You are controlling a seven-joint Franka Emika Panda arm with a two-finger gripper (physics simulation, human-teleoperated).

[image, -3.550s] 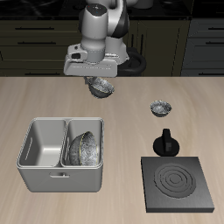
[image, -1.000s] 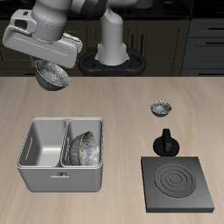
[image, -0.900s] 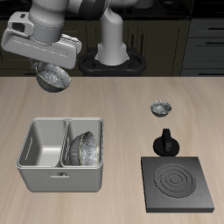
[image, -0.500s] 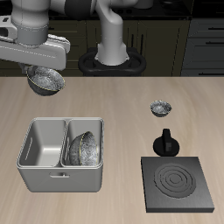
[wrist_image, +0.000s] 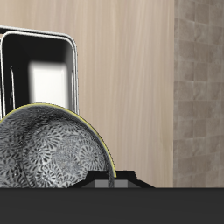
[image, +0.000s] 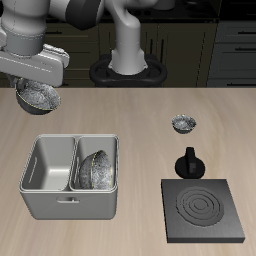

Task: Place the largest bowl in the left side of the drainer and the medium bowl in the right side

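Observation:
My gripper [image: 38,88] is shut on the largest bowl [image: 37,97], a shiny grey speckled bowl that hangs in the air behind the drainer [image: 70,203], past the outer edge of its empty left side. The medium bowl [image: 95,168] leans tilted in the drainer's right side. In the wrist view the held largest bowl [wrist_image: 48,150] fills the foreground and the drainer [wrist_image: 73,66] shows beyond it, with one empty compartment in sight. My fingertips show at the bowl's rim.
A smaller speckled bowl [image: 183,124] sits on the table farther back. The stove's black knob stands just behind the black square stove plate [image: 203,208]. The robot's base [image: 127,70] stands at the table's back.
The arm has swung sideways and upward with the bowl, from above the table's back middle to a spot behind the drainer's empty compartment. Nothing else moved.

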